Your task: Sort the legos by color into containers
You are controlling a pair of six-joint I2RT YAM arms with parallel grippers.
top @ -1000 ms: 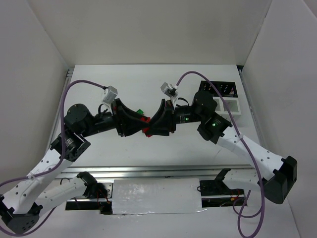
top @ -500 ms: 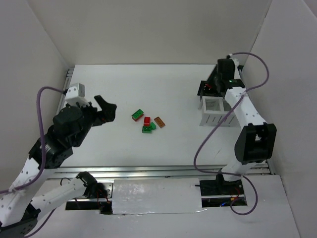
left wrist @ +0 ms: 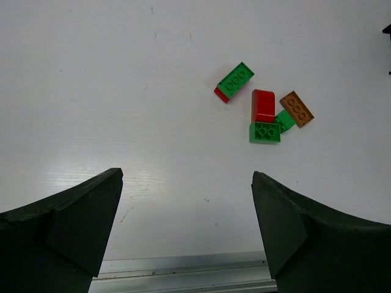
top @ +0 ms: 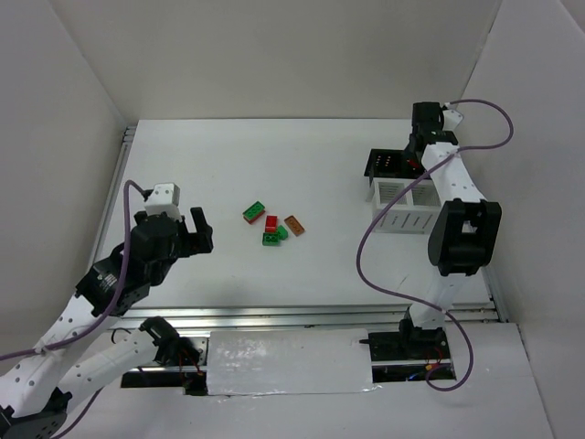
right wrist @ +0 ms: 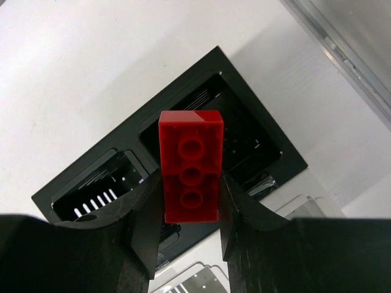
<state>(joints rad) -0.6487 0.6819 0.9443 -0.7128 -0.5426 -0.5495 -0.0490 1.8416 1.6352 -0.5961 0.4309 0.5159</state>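
Several legos lie loose mid-table: a green-on-red brick (top: 254, 212) (left wrist: 235, 81), a red brick (top: 271, 223) (left wrist: 263, 105), a green brick (top: 272, 239) (left wrist: 264, 132) and an orange-brown brick (top: 294, 224) (left wrist: 297, 108). My left gripper (top: 196, 233) (left wrist: 186, 177) hangs open and empty to their left, well short of them. My right gripper (top: 413, 163) (right wrist: 190, 183) is shut on a red lego (right wrist: 190, 174) above the black container (top: 384, 165) (right wrist: 131, 139). The white container (top: 407, 208) stands just in front of the black one.
White walls close in the table on the left, back and right. A metal rail (top: 311, 315) (left wrist: 183, 271) runs along the near edge. The right arm's purple cable (top: 370, 247) loops over the table beside the white container.
Both arms met over the bricks a second ago. The left gripper has opened and drawn back to the left. The right arm has swung to the far right with the red lego.
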